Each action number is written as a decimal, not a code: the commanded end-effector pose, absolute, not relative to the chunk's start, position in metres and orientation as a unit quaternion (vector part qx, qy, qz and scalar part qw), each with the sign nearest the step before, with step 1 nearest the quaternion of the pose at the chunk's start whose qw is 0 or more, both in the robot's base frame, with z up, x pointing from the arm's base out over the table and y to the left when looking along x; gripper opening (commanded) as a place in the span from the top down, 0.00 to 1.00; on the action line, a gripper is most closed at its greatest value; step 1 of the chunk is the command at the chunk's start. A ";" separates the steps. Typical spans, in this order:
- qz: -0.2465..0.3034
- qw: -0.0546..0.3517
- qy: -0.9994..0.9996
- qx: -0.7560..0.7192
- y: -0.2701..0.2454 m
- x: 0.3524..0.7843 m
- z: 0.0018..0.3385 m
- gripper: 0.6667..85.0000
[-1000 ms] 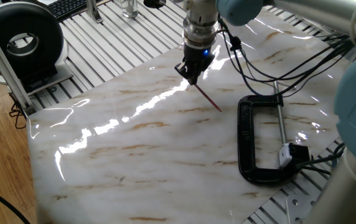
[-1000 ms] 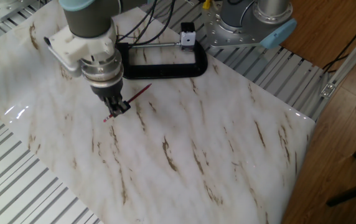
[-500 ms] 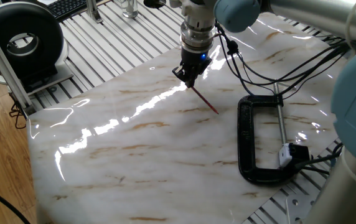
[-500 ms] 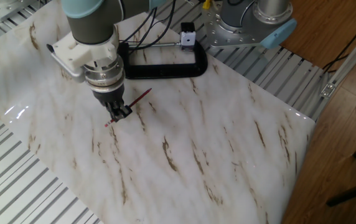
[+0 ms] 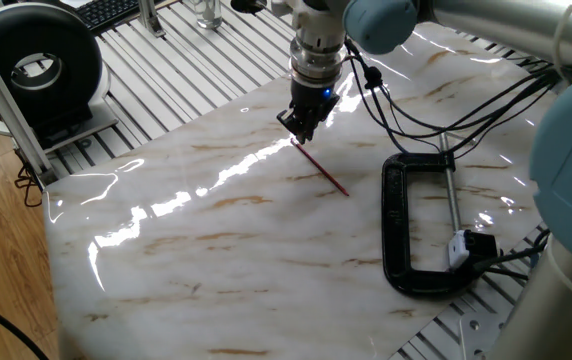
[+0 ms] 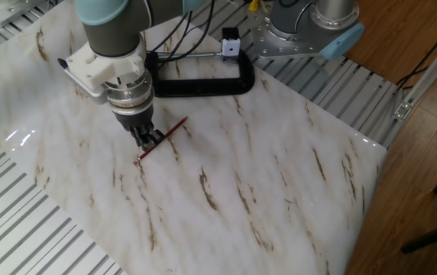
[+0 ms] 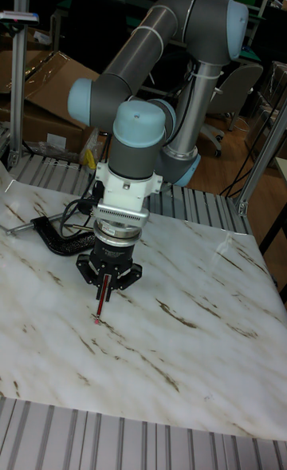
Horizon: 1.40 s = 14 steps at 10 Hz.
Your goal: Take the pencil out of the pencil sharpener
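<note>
The pencil is a thin dark-red stick lying low on the marble top, well apart from the pencil sharpener. In the other fixed view the pencil slants from lower left to upper right. My gripper hangs right over its middle, and the fingers look slightly apart. Seen from the tall fixed view, the pencil points out from between the fingers of the gripper. The pencil sharpener is a small white block held at the end of the black clamp.
The black C-shaped clamp with its silver screw rod lies near the table's edge. Cables trail from the arm over the marble. A black round device stands off the marble top.
The gripper has barely moved. The pencil has dropped from its raised, tilted pose to lie lower on the marble under the fingertips.
</note>
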<state>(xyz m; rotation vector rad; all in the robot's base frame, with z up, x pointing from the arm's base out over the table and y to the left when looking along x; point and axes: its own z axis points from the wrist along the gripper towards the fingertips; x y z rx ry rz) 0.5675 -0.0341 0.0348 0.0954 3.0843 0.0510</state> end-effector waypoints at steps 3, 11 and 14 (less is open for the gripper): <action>0.020 0.025 0.999 0.033 -0.034 0.566 0.036 0.78; 0.008 0.033 0.999 0.033 -0.047 0.553 0.088 1.00; 0.003 0.031 0.999 0.045 -0.060 0.539 0.117 1.00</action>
